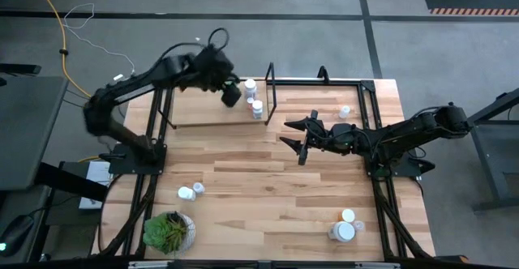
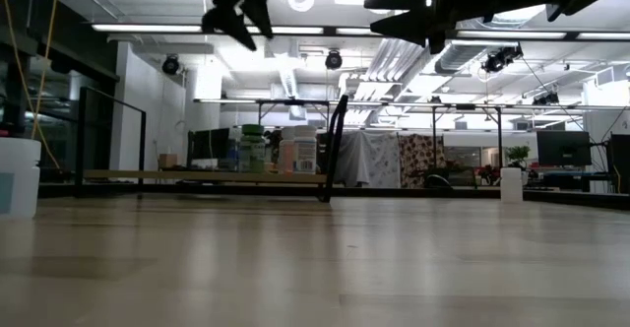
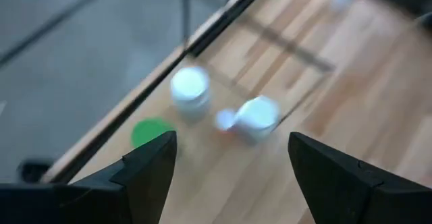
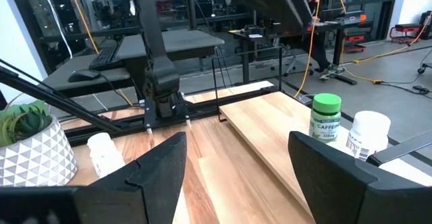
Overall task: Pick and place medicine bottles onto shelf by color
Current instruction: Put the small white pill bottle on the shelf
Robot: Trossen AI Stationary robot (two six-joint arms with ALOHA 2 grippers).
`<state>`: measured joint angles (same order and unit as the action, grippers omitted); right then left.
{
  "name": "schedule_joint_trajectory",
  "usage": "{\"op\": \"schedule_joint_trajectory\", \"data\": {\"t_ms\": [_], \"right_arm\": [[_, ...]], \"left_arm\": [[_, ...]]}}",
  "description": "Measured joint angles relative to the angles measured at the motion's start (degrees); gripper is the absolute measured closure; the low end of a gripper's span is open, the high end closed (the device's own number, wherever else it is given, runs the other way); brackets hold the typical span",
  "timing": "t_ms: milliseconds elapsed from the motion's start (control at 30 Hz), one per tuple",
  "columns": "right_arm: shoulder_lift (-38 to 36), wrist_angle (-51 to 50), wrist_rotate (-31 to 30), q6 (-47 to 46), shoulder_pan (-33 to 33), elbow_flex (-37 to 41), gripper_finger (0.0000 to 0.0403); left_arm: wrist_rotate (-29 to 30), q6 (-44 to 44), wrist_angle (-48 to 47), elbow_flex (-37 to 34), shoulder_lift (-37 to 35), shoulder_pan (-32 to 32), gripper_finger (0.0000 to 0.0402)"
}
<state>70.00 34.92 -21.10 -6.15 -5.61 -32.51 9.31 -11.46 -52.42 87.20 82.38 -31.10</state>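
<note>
Wooden shelf [image 1: 203, 113], 3 medicine bottles [image 1: 253, 99]

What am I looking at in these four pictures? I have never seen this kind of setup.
Two dark robot arms work at a wooden table. One picture looks straight down, one looks level across the tabletop, and two come from cameras on the arms' wrists. The left hand hangs open and empty above the shelf, a low wood plank in a black rod frame, where a green-capped bottle and white bottles stand. The right hand hovers open and empty over mid-table. More white bottles lie loose on the table: two on the left, one at the far edge, three on the near right. A potted plant sits in the near left corner.
</note>
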Motion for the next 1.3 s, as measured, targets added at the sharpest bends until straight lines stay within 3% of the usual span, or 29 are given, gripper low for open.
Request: {"op": "schedule_joint_trajectory", "data": {"t_ms": [300,567,867,1033,1300], "right_arm": [[0.0,0.0,0.0,0.0,0.0,0.0,0.0151],[0.0,0.0,0.0,0.1,0.0,0.0,0.0151],[0.0,0.0,0.0,0.0,0.0,0.0,0.0151],[0.0,0.0,0.0,0.1,0.0,0.0,0.0151],[0.0,0.0,0.0,0.1,0.0,0.0,0.0151]], "left_arm": [[-1.5,2.6,37.3,-33.4,-23.6,16.7,0.0126],[4.7,4.5,67.3,-56.9,-37.4,34.3,0.0126],[18.8,7.2,72.0,-63.2,-41.2,45.3,0.0126],[21.8,7.2,72.7,-63.3,-40.5,46.8,0.0126],[21.8,7.2,74.6,-63.3,-40.5,47.0,0.0126]]}}
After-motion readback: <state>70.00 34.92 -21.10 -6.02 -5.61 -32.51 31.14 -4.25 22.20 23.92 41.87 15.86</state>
